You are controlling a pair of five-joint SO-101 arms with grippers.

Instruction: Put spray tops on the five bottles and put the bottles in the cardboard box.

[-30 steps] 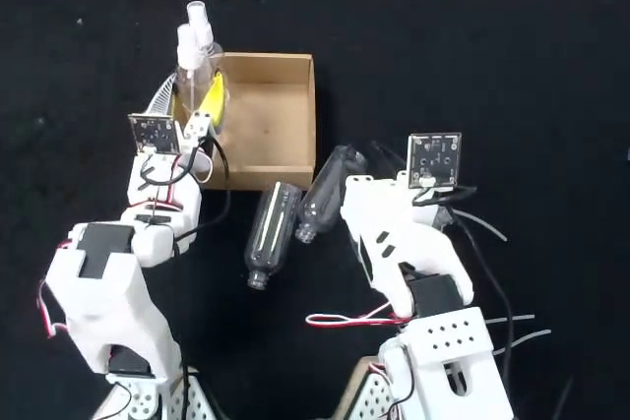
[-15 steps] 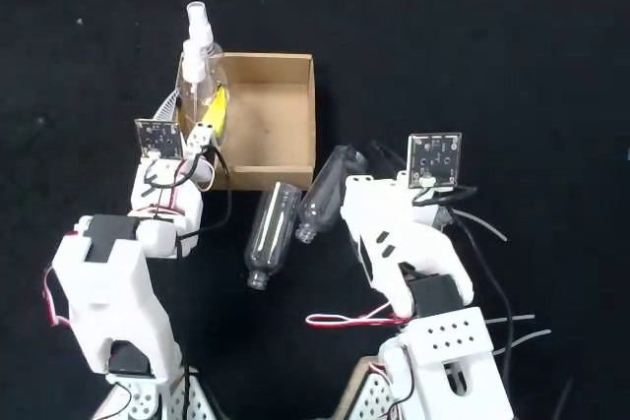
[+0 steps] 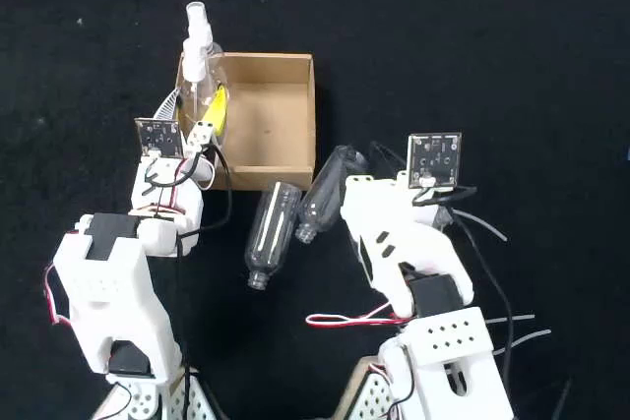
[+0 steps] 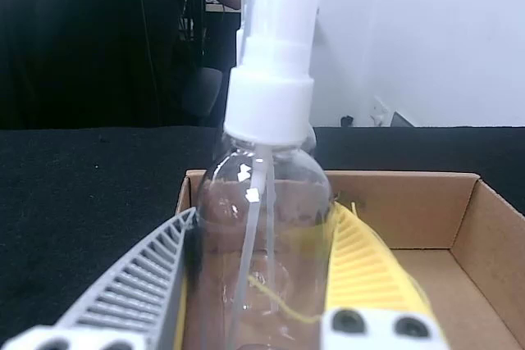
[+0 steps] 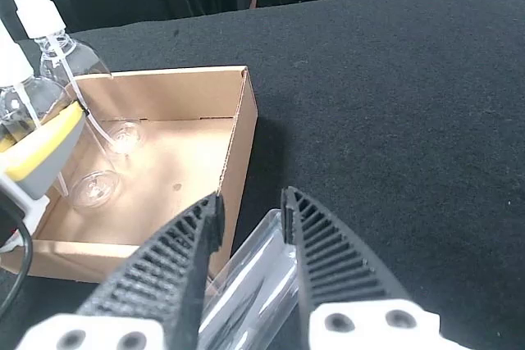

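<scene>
A clear bottle with a white spray top (image 3: 194, 71) stands upright in the left side of the cardboard box (image 3: 271, 145), and my left gripper (image 3: 192, 97) is shut on it. In the left wrist view this bottle (image 4: 262, 227) sits between the grey and yellow fingers. A second topped bottle (image 3: 197, 22) stands in the box's far left corner. Two bottles without tops lie on the black table: one (image 3: 270, 235) is free, the other (image 3: 323, 196) lies below the fingers of my right gripper (image 5: 250, 202), which is part open.
The box's right half (image 5: 180, 161) is bare cardboard. Black cloth covers the table (image 3: 492, 76), with wide free room to the right and behind the box. Loose cables (image 3: 345, 320) trail by the right arm's base.
My left gripper has shifted slightly down with its bottle. The right arm and the lying bottles have not moved.
</scene>
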